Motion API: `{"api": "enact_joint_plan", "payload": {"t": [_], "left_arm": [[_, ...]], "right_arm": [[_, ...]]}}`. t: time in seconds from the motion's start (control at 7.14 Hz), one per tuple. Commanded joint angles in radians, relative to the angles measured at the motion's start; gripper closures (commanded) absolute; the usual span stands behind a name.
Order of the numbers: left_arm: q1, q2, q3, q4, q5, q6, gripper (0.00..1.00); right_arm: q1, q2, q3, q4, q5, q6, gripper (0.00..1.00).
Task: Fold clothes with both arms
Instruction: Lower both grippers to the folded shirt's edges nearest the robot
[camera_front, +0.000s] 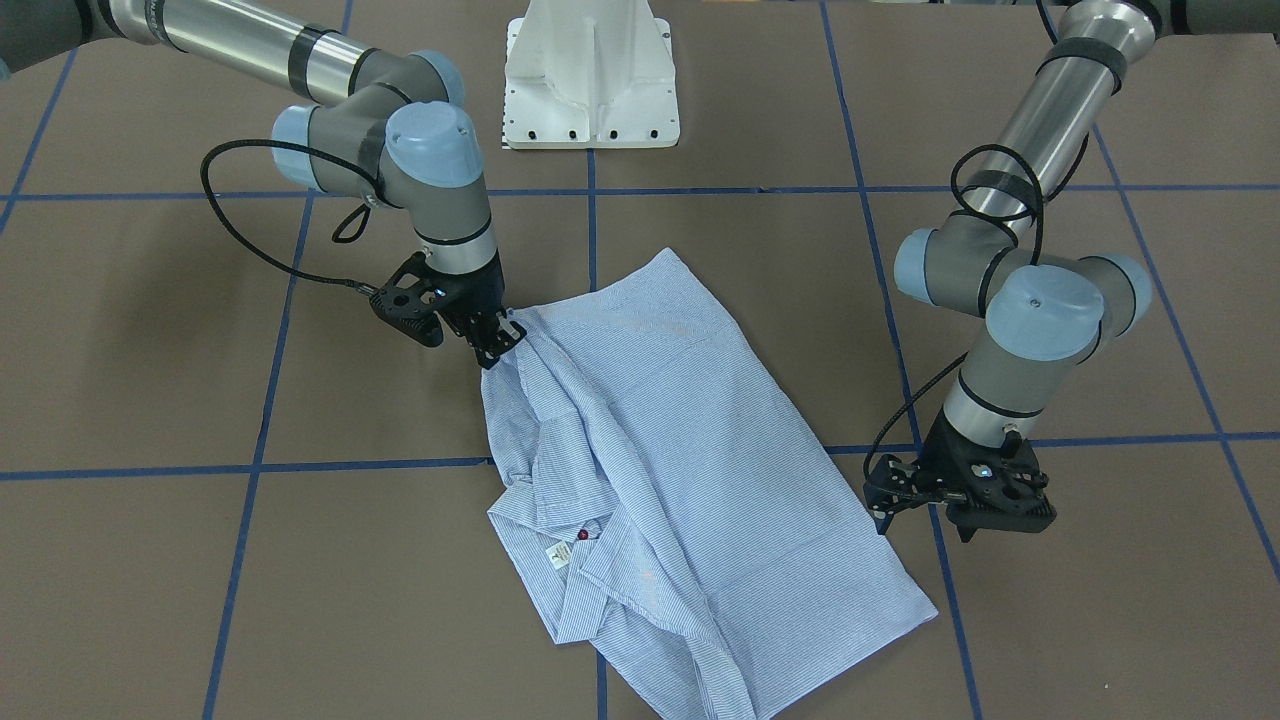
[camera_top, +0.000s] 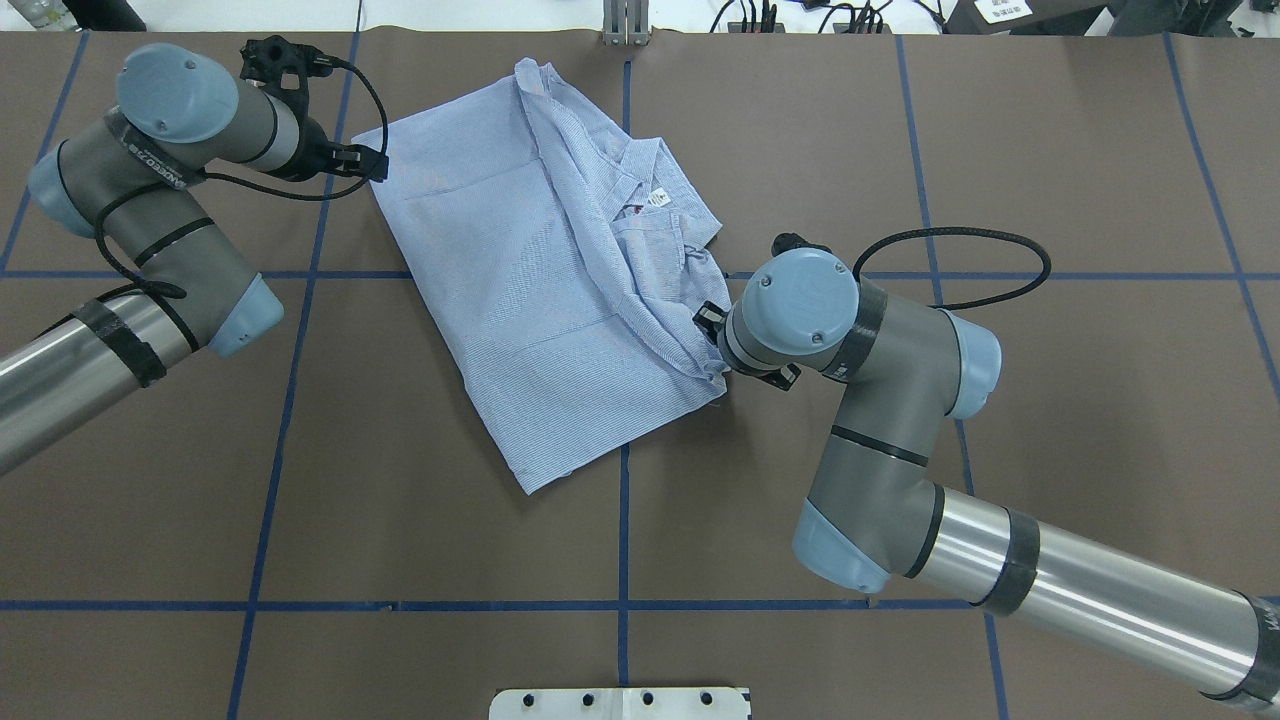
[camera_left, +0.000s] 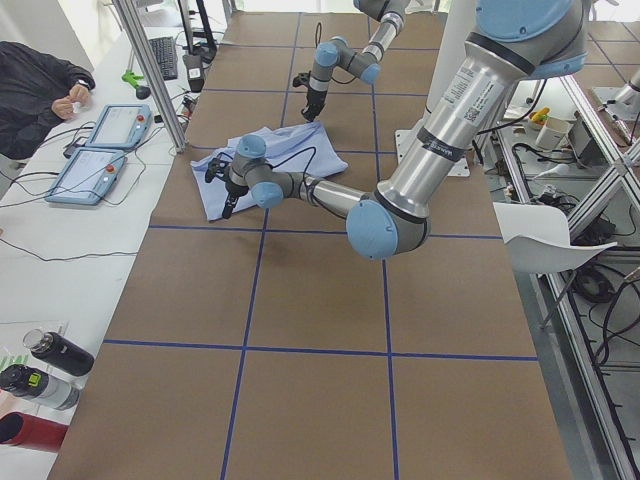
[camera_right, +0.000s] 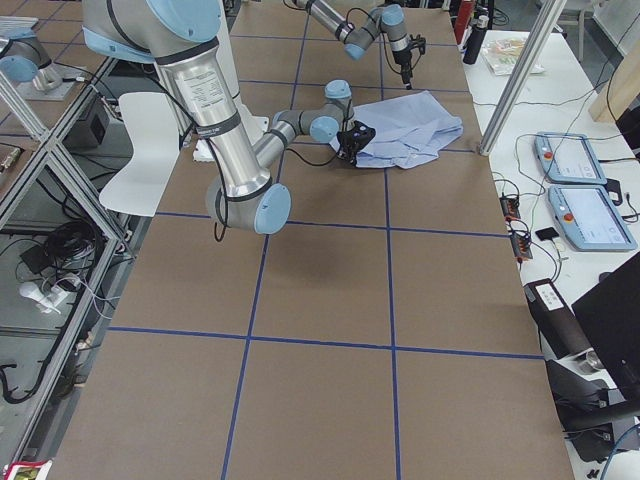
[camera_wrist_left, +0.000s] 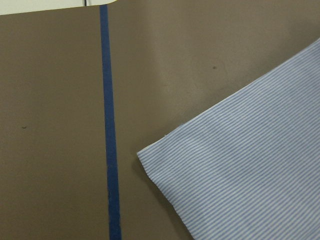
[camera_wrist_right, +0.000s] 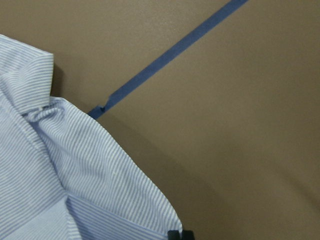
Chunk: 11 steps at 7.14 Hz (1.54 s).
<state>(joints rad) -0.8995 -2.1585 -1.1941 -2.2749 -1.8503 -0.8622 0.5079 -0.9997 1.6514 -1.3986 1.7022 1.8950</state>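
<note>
On the table (camera_front: 200, 350), the striped shirt (camera_front: 680, 440) lies partly folded.

Fig.: Brown table top (camera_top: 1050, 450) w/ blue tape grid (camera_top: 622, 520). White side bench (camera_left: 90, 290) on operators' side, w/ two touch panels (camera_left: 85, 172), keyboard (camera_left: 163, 58), bottles (camera_left: 58, 352). Aluminium post (camera_left: 150, 70) at bench edge. White chair (camera_right: 140, 140) behind table. Person's dark sleeve (camera_left: 30, 90) at bench. Light even, shadows soft.

Bare table surface (camera_top: 1050, 450) is shown on every side of the shirt (camera_top: 520, 300), approach being blocked only at its right edge by the right gripper (camera_front: 497, 343), set against the cloth, and beside its far left corner by the left gripper (camera_front: 922, 528), the base pedestal (camera_front: 590, 90) being well apart.
</note>
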Motion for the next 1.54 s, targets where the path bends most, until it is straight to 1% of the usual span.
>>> {"api": "enact_joint_plan", "payload": {"t": [0.0, 0.14, 0.28, 0.42, 0.56, 0.7, 0.84, 0.98, 1.12, 1.26, 1.4], "left_arm": [[0.002, 0.025, -0.059, 0.002, -0.038, -0.009, 0.00], [0.002, 0.058, -0.118, 0.002, -0.084, -0.070, 0.00], [0.022, 0.093, -0.210, 0.003, -0.105, -0.165, 0.00], [0.080, 0.148, -0.325, 0.006, -0.142, -0.238, 0.00], [0.144, 0.204, -0.435, 0.011, -0.144, -0.321, 0.00], [0.222, 0.263, -0.534, 0.011, -0.135, -0.430, 0.00], [0.276, 0.320, -0.617, 0.009, -0.127, -0.504, 0.00], [0.330, 0.386, -0.687, 0.009, -0.089, -0.536, 0.00], [0.409, 0.419, -0.717, 0.009, -0.010, -0.622, 0.00], [0.477, 0.421, -0.717, 0.009, 0.059, -0.688, 0.00], [0.516, 0.422, -0.716, 0.009, 0.107, -0.734, 0.00]], "right_arm": [[-0.067, -0.046, 0.191, -0.093, -0.004, 0.108, 1.00], [-0.141, -0.054, 0.256, -0.150, -0.074, 0.157, 1.00], [-0.194, -0.054, 0.274, -0.166, -0.119, 0.186, 1.00], [-0.218, -0.054, 0.278, -0.168, -0.140, 0.220, 1.00], [-0.233, -0.054, 0.280, -0.169, -0.169, 0.222, 1.00], [-0.233, -0.054, 0.281, -0.169, -0.170, 0.222, 1.00], [-0.233, -0.056, 0.283, -0.169, -0.171, 0.222, 1.00], [-0.233, -0.056, 0.283, -0.169, -0.171, 0.222, 1.00], [-0.232, -0.056, 0.283, -0.169, -0.171, 0.222, 1.00], [-0.232, -0.059, 0.283, -0.169, -0.171, 0.222, 1.00], [-0.232, -0.057, 0.283, -0.169, -0.171, 0.222, 1.00]]}}
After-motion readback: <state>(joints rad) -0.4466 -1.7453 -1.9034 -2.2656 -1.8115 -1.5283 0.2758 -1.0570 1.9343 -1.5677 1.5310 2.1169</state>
